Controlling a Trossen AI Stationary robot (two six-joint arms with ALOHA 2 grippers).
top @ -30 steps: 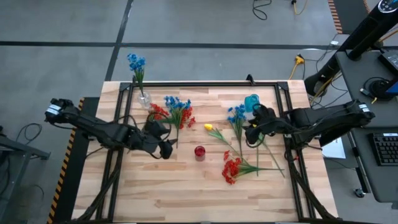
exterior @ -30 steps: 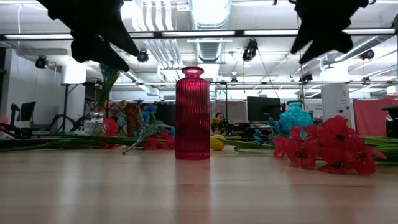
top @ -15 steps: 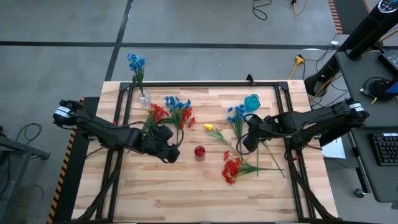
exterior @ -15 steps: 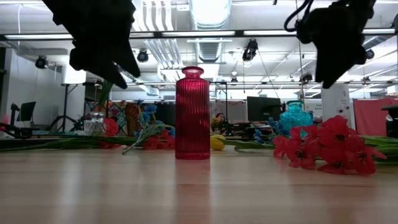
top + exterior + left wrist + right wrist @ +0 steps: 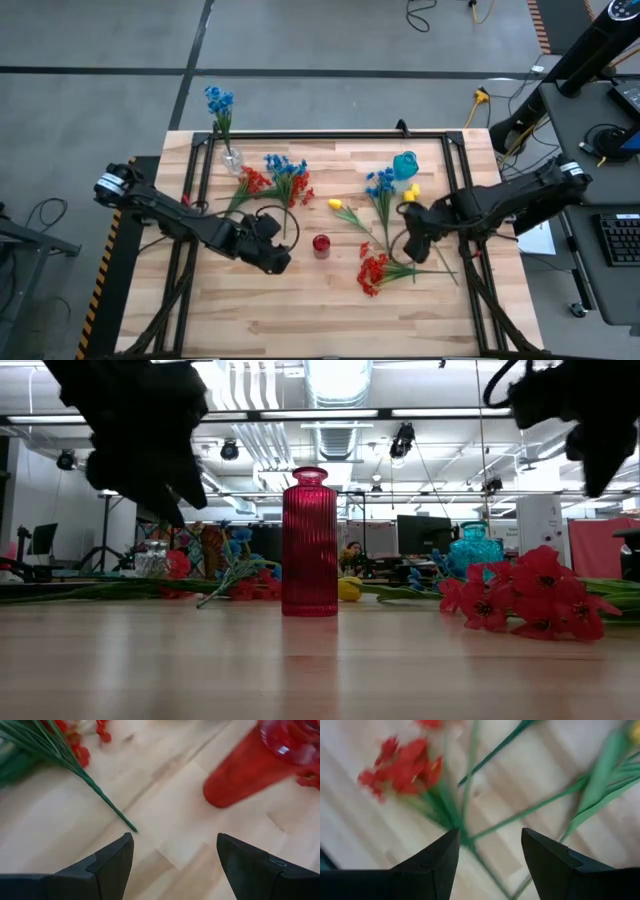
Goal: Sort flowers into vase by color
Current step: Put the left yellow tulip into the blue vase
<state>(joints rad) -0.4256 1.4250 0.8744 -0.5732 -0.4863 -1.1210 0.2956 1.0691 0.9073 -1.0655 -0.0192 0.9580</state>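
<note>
A red ribbed vase stands upright mid-table. My left gripper hovers open just left of it, over bare wood beside a green stem end. My right gripper hovers open above the green stems of a red sprig lying flat. More red and blue sprigs, a yellow bud and a blue sprig lie on the table. A blue sprig stands in a clear vase.
A teal vase stands near the far right, with a yellow bud beside it. A black frame borders the wooden tabletop. Bare wood stretches along the near edge.
Both arms have moved toward the near edge. My left gripper has shifted a little toward the near edge. My right gripper has travelled from beside the blue sprig to above the red sprig's stems. No flower has moved.
</note>
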